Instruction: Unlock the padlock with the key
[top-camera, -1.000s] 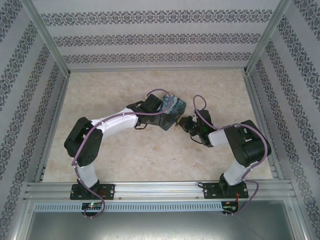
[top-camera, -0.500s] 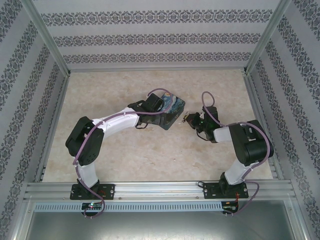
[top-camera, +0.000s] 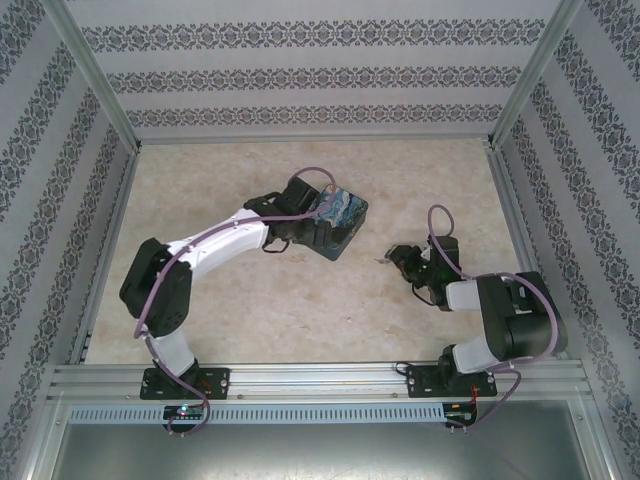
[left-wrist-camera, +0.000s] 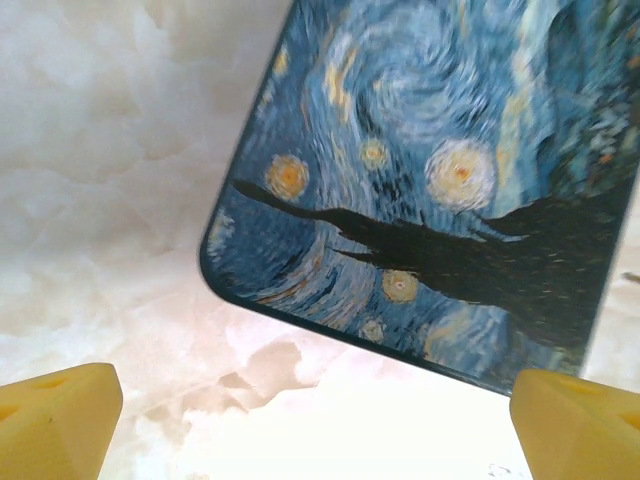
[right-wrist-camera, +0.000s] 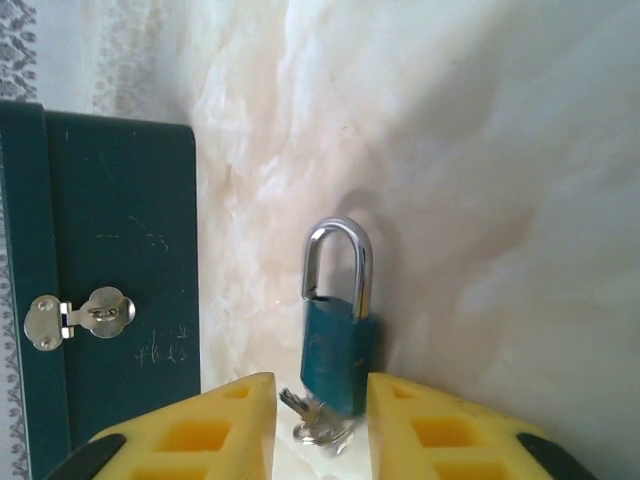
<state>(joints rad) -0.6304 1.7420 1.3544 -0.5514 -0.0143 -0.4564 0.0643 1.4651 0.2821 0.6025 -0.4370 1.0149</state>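
The padlock (right-wrist-camera: 340, 350) is a small blue body lying on the pale table, with its silvery shackle (right-wrist-camera: 340, 255) raised and the left leg free of the body. The key (right-wrist-camera: 318, 425) sticks out of the lock's near end. My right gripper (right-wrist-camera: 320, 392) is open, its yellow fingers (right-wrist-camera: 215, 430) either side of the lock's base and the key, a gap on the left side. In the top view my right gripper (top-camera: 397, 256) sits to the right of the starry-print box (top-camera: 342, 222). My left gripper (left-wrist-camera: 315, 425) hangs open above the box lid (left-wrist-camera: 430, 190).
The box's dark teal side wall (right-wrist-camera: 110, 230) with a silvery hasp (right-wrist-camera: 80, 315) stands left of the padlock. The left arm (top-camera: 225, 240) reaches over the box. Patterned walls and metal rails (top-camera: 520, 210) enclose the table.
My right gripper has drawn back to the right, away from the box, and its jaws have parted from shut. The left gripper has opened a little wider and shifted slightly up.
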